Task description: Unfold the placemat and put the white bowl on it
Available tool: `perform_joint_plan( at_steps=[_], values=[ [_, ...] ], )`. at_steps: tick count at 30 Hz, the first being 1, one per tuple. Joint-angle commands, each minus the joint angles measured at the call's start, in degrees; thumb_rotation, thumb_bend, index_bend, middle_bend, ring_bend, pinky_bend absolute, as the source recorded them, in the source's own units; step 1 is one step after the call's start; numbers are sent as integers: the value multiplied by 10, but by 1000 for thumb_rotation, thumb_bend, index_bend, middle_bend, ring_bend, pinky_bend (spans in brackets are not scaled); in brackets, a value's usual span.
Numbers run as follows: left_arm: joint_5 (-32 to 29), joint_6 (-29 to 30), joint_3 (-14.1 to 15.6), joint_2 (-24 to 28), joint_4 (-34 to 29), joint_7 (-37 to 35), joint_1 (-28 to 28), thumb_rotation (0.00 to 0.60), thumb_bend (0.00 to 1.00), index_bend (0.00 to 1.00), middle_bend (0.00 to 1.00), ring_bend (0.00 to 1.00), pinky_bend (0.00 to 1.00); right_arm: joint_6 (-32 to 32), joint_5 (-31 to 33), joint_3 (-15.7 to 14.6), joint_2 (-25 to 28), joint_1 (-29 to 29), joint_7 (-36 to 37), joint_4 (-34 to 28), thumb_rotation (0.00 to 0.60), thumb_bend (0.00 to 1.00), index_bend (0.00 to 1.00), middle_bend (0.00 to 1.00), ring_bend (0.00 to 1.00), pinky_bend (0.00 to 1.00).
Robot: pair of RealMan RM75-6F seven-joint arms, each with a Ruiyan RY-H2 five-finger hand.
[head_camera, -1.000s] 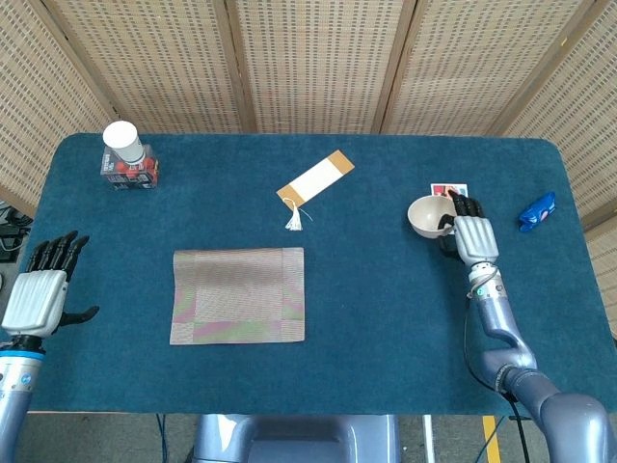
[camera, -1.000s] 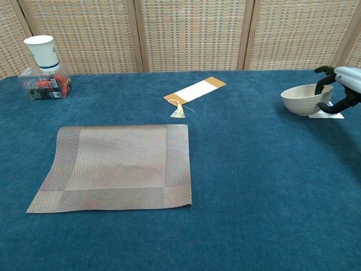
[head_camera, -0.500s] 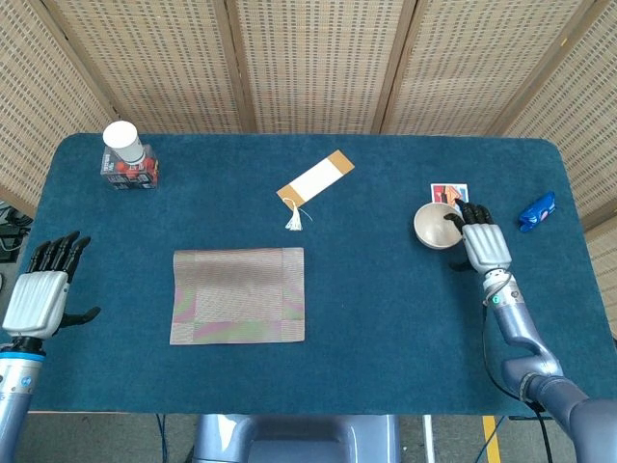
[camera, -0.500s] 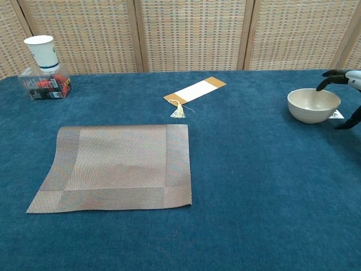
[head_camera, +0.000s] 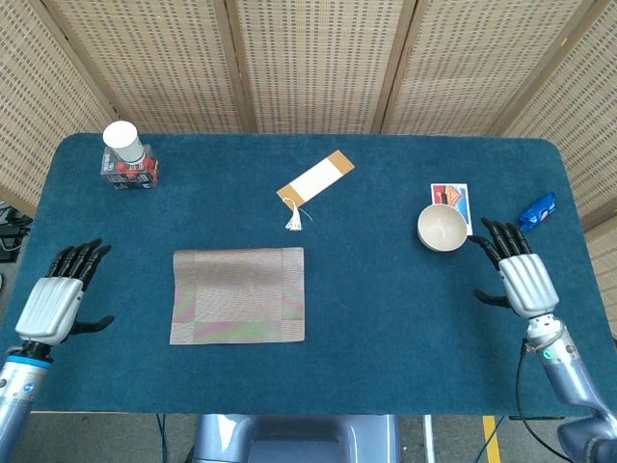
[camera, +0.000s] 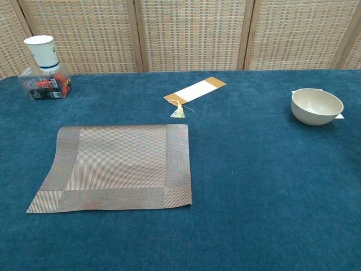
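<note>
The woven placemat [head_camera: 238, 294] [camera: 119, 166] lies flat on the blue table left of centre, folded with one doubled edge on its far side. The white bowl [head_camera: 442, 228] [camera: 317, 105] stands upright at the right, resting partly on a small card [head_camera: 451, 198]. My right hand [head_camera: 521, 273] is open, palm down, just right of and nearer than the bowl, not touching it. Near the table's left front edge hovers my left hand [head_camera: 56, 300], open with fingers spread, well left of the placemat. Neither hand shows in the chest view.
A bookmark with a tassel [head_camera: 313, 182] [camera: 195, 92] lies behind the placemat. At the far left corner a paper cup [head_camera: 122, 141] [camera: 43, 51] stands on a clear box [head_camera: 128, 173] [camera: 44, 85]. A blue packet [head_camera: 537, 210] lies by the right edge.
My right hand let go of the bowl and drew back toward the front right. The bowl settled upright, slightly right of where it was. My left hand shifted slightly inward.
</note>
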Motion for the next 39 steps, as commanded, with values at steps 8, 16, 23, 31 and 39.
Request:
perform_joint_plan(
  at_steps=[8,16,23,31,39],
  values=[
    [178,-20,85,-61,140,-110,-12,600,0,310,0,0,0,137,-37,-43,29,-110,-45,-91,600,132,171,0,0,0],
    [174,-42,101,-142,207,-104,-9,600,95,349,0,0,0,170,-51,-47,38,-139,-92,-131,600,133,172,0,0,0],
    [150,-53,92,-186,247,-84,-9,600,217,362,0,0,0,168,-57,-41,46,-141,-71,-136,600,133,172,0,0,0],
    [134,-48,76,-215,271,-76,-14,600,263,371,0,0,0,163,-57,-34,47,-143,-59,-132,600,133,176,0,0,0],
    [118,-67,69,-245,293,-71,-27,600,263,397,0,0,0,161,-59,-28,46,-145,-60,-131,600,129,180,0,0,0]
  ],
)
